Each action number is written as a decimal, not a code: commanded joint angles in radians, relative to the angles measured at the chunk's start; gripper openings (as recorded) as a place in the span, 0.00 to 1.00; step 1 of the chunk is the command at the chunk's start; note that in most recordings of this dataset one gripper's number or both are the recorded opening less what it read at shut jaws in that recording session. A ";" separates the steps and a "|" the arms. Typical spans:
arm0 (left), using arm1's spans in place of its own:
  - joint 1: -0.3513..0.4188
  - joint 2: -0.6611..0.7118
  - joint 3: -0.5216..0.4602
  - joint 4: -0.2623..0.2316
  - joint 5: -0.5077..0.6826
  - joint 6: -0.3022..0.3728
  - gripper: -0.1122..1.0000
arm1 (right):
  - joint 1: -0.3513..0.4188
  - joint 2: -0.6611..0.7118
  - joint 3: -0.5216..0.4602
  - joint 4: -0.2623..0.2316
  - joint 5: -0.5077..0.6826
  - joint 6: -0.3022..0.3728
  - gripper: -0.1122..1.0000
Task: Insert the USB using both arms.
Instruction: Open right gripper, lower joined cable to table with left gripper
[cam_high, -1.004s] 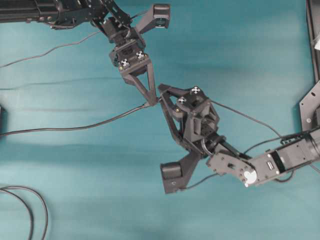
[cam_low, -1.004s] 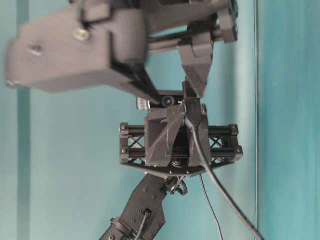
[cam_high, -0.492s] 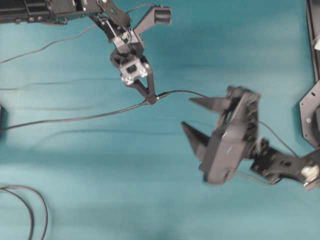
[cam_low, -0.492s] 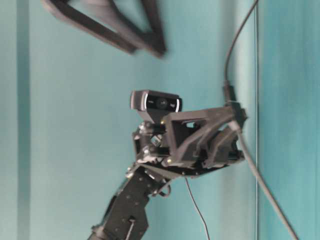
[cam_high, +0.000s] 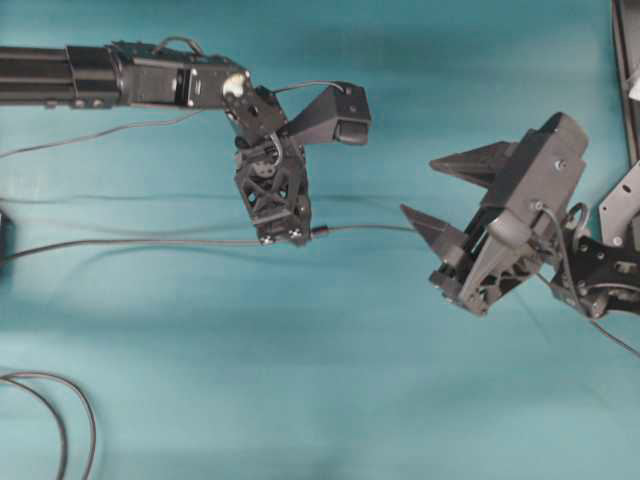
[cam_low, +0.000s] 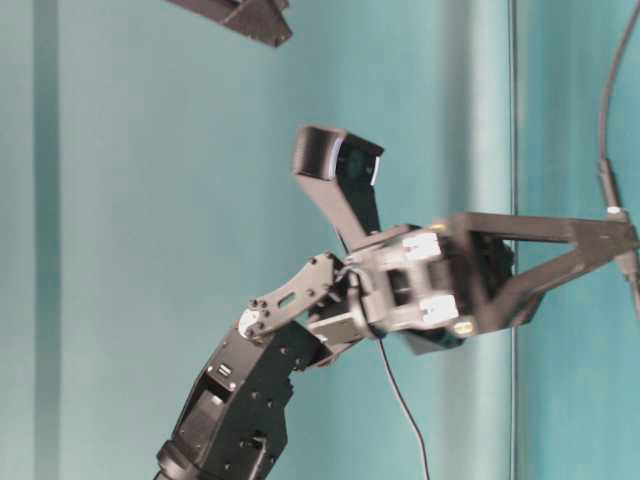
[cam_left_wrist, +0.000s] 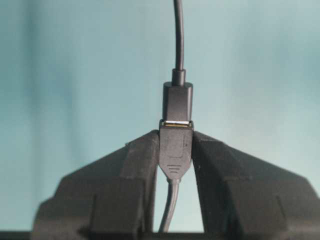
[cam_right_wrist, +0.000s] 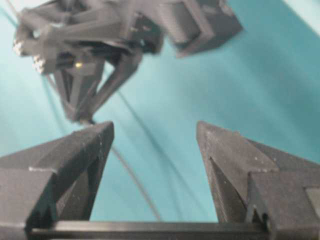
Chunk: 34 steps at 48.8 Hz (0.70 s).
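Two arms, left gripper jaws pinching one USB, seemingly mated, right gripper jaws wide, empty

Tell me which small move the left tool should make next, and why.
Probably open and release: the left tool is clamped on the USB plug, which already sits in the black socket with only a sliver of metal showing, and the right tool is open and apart.

The USB sits between the left claw fingers, right claw well apart.
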 joint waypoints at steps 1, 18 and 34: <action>-0.028 -0.006 -0.021 0.100 -0.044 -0.061 0.21 | -0.014 -0.015 -0.008 0.000 -0.002 0.014 0.75; -0.077 0.046 -0.041 0.284 -0.124 -0.204 0.21 | -0.029 -0.015 0.008 0.041 -0.003 0.014 0.75; -0.095 0.048 -0.049 0.285 -0.115 -0.202 0.21 | -0.029 -0.017 0.012 0.041 -0.003 0.014 0.75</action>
